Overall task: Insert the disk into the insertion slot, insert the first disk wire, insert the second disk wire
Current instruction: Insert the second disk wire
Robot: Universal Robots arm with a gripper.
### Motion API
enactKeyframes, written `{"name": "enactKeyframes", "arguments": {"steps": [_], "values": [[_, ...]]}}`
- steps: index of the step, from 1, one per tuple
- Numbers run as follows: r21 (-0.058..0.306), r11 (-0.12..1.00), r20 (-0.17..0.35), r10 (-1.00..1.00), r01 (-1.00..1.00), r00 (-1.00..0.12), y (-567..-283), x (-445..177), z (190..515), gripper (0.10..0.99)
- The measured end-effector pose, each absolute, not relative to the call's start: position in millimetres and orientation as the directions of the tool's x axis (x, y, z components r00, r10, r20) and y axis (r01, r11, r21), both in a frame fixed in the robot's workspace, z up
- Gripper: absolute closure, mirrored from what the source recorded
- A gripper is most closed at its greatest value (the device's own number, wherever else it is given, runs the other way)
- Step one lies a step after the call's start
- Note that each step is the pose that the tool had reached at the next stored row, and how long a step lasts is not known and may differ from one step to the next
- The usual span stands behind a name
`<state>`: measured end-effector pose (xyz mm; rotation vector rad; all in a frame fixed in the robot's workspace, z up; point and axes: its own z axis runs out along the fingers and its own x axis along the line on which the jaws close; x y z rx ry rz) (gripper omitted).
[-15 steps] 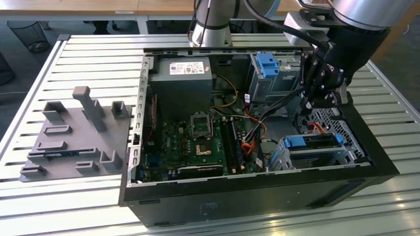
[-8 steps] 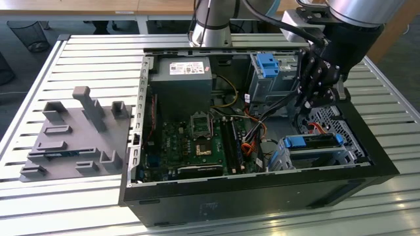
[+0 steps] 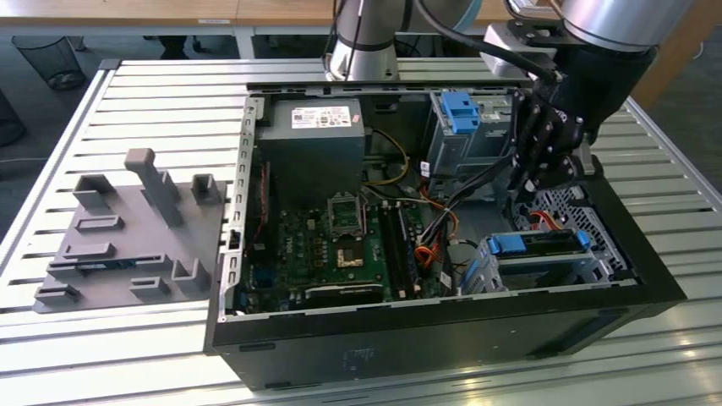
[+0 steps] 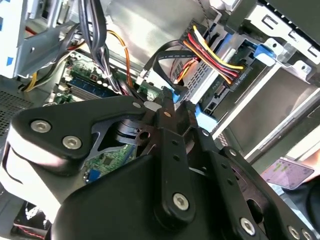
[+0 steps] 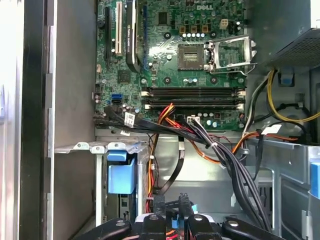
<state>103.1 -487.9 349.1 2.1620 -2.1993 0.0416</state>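
Observation:
The disk (image 3: 539,244), framed by its blue carrier (image 4: 265,52), lies inside the insertion slot (image 3: 600,254), the low perforated grey cage at the exterior view's right in the open computer case. A bundle of red, yellow and black wires (image 4: 220,62) ends in a black plug at the disk's end. My gripper (image 3: 533,188) hangs inside the case just behind the disk. Its fingers (image 4: 165,112) are part open around the small blue plug (image 4: 173,93) of a flat black wire (image 4: 162,54). In the first wrist view my gripper (image 5: 171,206) is part open at that wire (image 5: 172,172) beside the blue carrier (image 5: 121,177).
The motherboard (image 3: 338,245) and the grey power supply (image 3: 310,139) fill the case's left half. A taller cage with a blue latch (image 3: 457,108) stands behind my gripper. Loose black cables (image 5: 225,160) cross the middle. A grey fixture plate (image 3: 124,245) lies on the slatted table (image 3: 158,93).

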Motion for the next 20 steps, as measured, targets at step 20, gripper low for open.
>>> {"name": "enactKeyframes", "arguments": {"steps": [20], "values": [[0.021,0.018,0.039,-0.999,-1.000,-0.017,-483.4,107.7,344.6,0.937]]}}
